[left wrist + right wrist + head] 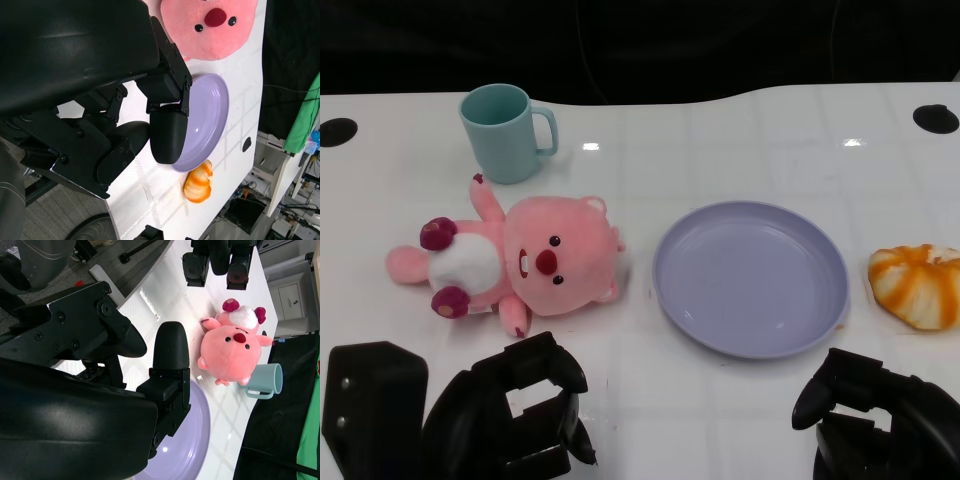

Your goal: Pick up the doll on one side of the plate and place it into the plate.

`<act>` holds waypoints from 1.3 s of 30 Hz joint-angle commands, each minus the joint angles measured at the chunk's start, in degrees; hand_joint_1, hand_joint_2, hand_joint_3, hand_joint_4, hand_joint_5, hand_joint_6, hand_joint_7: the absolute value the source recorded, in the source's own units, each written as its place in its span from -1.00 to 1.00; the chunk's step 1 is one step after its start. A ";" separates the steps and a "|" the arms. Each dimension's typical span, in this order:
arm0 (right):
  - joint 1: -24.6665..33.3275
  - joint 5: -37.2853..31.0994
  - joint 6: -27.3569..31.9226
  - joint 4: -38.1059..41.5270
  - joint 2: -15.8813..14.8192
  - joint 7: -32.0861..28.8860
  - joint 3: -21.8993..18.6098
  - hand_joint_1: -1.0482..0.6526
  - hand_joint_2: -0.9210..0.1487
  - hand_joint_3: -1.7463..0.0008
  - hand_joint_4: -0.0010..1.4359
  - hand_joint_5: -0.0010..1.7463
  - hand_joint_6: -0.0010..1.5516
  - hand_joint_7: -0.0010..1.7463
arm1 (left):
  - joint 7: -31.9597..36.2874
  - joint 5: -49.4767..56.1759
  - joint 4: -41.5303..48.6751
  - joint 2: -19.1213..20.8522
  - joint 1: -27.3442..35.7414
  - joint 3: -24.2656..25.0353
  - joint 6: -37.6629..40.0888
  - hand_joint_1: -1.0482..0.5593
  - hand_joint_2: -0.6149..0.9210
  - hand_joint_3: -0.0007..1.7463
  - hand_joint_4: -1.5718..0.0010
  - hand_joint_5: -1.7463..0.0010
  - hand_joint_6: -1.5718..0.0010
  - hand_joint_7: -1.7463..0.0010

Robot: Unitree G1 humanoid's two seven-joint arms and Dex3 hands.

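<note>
While the pink plush doll with a white belly and dark red paws (515, 262) lies on its back on the glossy white tabletop (740, 150), it sits to the left of the round lavender plastic plate (751, 277), a narrow strip of bare table between its head and the plate's rim. The plate holds nothing. Behind the doll stands a teal ceramic mug (505, 131), upright, handle to the right, just clear of the doll's raised arm. To the right of the plate, near its rim but apart from it, lies an orange-and-white striped rounded object (917, 284), partly cut by the picture's edge.

The black left hand (520, 415) hovers above the table at the near edge, just in front of the doll's lower foot and not touching it; its fingers are closed and hold nothing. The black right hand (875, 415) hovers at the near edge in front of the plate's right side, fingers likewise closed and empty; the right wrist view shows one fingertip (170, 347) above the plate's rim.

Open table lies between the two hands and behind the plate. The far edge of the table meets a dark backdrop. The wrist views show grey floor, cables, a green cloth (305, 117) and white furniture beside the table.
</note>
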 commanded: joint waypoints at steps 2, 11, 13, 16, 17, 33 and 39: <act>-0.37 0.07 0.30 -0.49 -0.46 -0.23 -0.52 0.12 -0.47 -0.40 -0.05 1.00 -0.35 0.85 | -0.75 0.04 -0.10 0.79 -0.08 0.56 -0.32 0.18 0.51 0.45 -0.04 -1.00 0.02 -0.75; -0.24 -0.05 0.51 -0.88 -0.52 -0.58 -0.45 0.15 -0.48 -0.40 -0.06 1.00 -0.35 0.85 | -0.66 0.07 -0.26 0.81 -0.06 0.57 -0.10 0.18 0.51 0.45 -0.04 -1.00 0.02 -0.75; -0.22 0.00 0.43 -0.81 -0.54 -0.55 -0.48 0.15 -0.48 -0.40 -0.06 1.00 -0.35 0.86 | -0.82 -0.01 -0.23 0.87 -0.06 0.59 -0.15 0.18 0.51 0.45 -0.04 -1.00 0.02 -0.75; -0.23 0.03 0.67 -0.91 -0.49 -0.69 -0.49 0.15 -0.48 -0.39 -0.06 1.00 -0.35 0.86 | -0.57 0.05 -0.46 0.94 -0.13 0.57 0.24 0.18 0.51 0.45 -0.04 -1.00 0.02 -0.75; -0.24 0.05 0.61 -0.88 -0.48 -0.69 -0.49 0.15 -0.48 -0.39 -0.06 1.00 -0.35 0.86 | -0.56 0.10 -0.53 1.03 -0.16 0.54 0.31 0.18 0.51 0.45 -0.04 -1.00 0.02 -0.75; -0.68 0.24 -0.22 0.16 -0.52 -0.17 -0.48 0.12 -0.49 -0.37 -0.06 1.00 -0.36 0.85 | -0.69 0.04 -0.37 1.20 -0.42 0.58 -0.03 0.18 0.51 0.44 -0.02 -1.00 0.04 -0.75; -0.69 0.00 -0.85 0.54 -0.63 0.31 -0.47 0.11 -0.48 -0.37 -0.06 1.00 -0.36 0.85 | -0.92 0.12 -0.48 1.43 -0.57 0.49 -0.17 0.18 0.52 0.43 0.00 -1.00 0.04 -0.71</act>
